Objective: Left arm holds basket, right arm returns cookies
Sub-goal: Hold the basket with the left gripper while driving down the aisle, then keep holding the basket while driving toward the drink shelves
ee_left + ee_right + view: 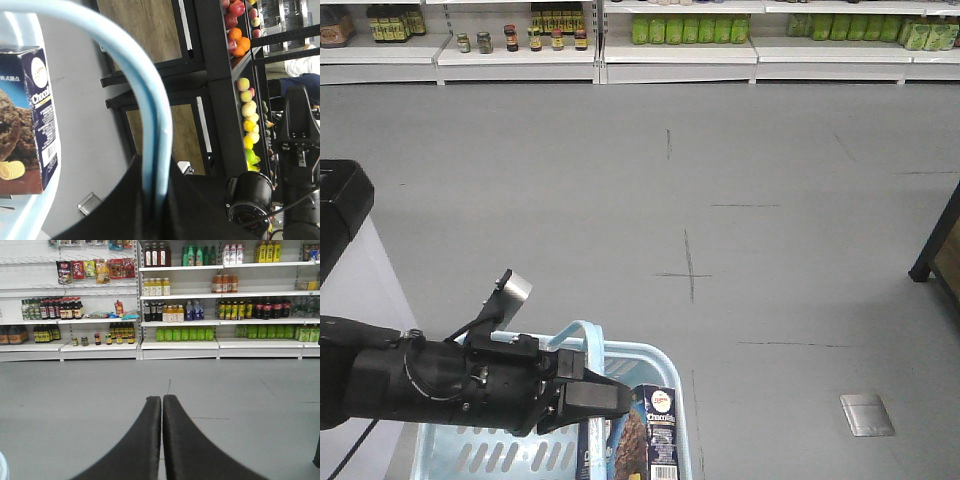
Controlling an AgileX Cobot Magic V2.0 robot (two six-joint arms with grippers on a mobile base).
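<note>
The light blue basket sits at the bottom of the front view. Its hoop handle rises above the rim. My left gripper reaches in from the left and is shut on that handle. In the left wrist view the handle curves down between the two black jaws of the left gripper. The cookies, a dark navy box, stand upright inside the basket; the box also shows at the left of that view. My right gripper is shut on nothing, held over the grey floor and pointing at the drink shelves.
White shelves of bottles and jars line the far wall. A black rack leg stands at the right. A metal floor plate lies near the basket. A black-topped white unit is at the left. A fruit rack is well to the right of the basket.
</note>
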